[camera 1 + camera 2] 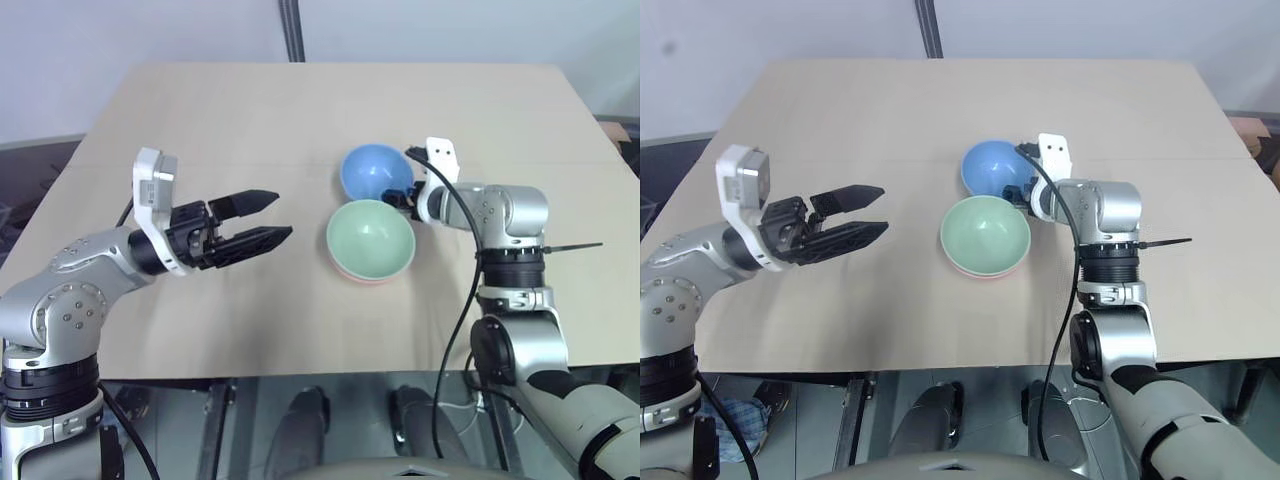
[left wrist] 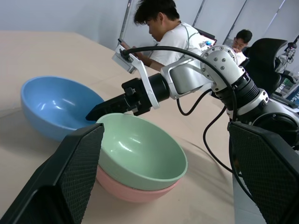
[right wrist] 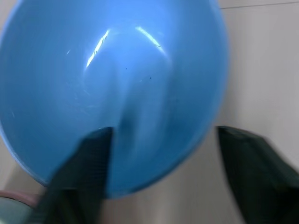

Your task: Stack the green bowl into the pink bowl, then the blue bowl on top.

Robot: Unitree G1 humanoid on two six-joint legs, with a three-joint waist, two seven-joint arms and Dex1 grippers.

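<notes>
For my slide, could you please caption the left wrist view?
Right end effector at blue bowl; green bowl nested in pink.

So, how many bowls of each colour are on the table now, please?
Green bowl: 1, nested in the pink one
Pink bowl: 1
Blue bowl: 1, on the table beside the stack
Total: 3 bowls

A pale wooden table (image 1: 300,120) spreads beneath the left claw (image 1: 282,215) and the right claw (image 1: 400,198). Past its far edge, ahead of the left claw, a dark pole (image 1: 291,30) rises against a grey wall (image 1: 150,30). Behind the right claw, off the table's side, a person in a white shirt (image 2: 173,37) sits bent forward. A second person (image 2: 242,39) is farther back, near a black chair (image 2: 266,51).
</notes>
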